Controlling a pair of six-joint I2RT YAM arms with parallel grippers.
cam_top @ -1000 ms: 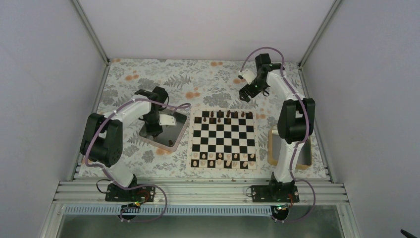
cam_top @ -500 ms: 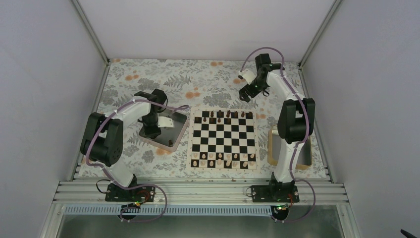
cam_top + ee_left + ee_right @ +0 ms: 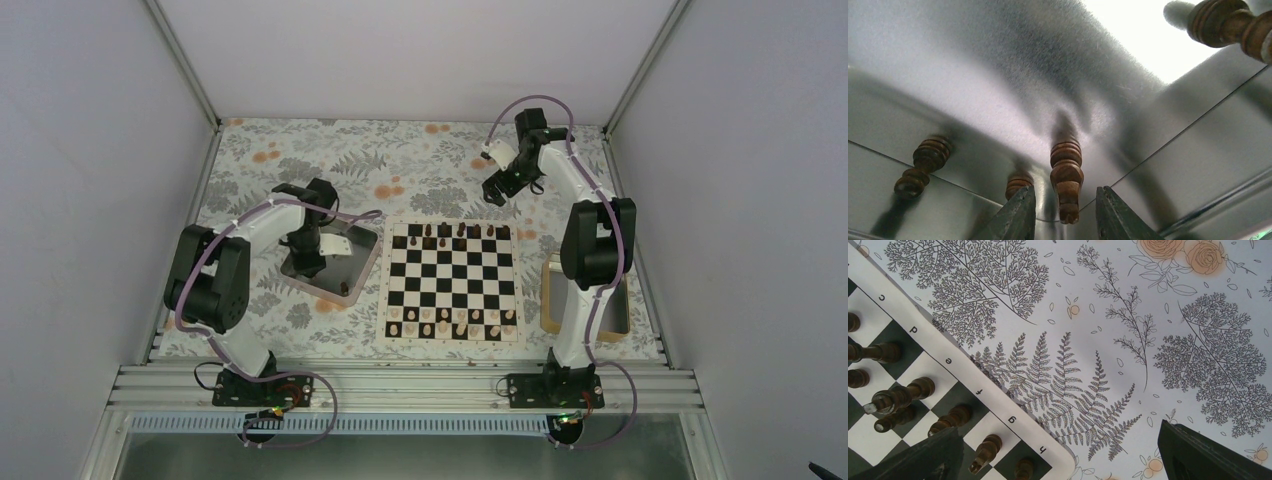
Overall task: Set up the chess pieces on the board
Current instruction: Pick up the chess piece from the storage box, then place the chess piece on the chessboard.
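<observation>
The left end effector (image 3: 1064, 212) has narrowed in the shiny square metal tray (image 3: 973, 75), fingers (image 3: 1015, 215) flanking a dark brown wooden chess piece (image 3: 1066, 172), seemingly without touching. The right end effector (image 3: 1060, 455) hangs spread wide beyond the far edge of the chequered black-and-white chessboard (image 3: 973, 385).

- Walls (image 3: 90, 150): plain pale grey panels on the left, far and right sides.
- Posts (image 3: 183, 62): thin metal, rising from the tabletop's two far corners.
- Tabletop (image 3: 420, 165): white cloth printed with grey ferns and orange roses.
- Rail (image 3: 400, 385): ribbed aluminium along the tabletop's near edge.
- Light: soft, even.
</observation>
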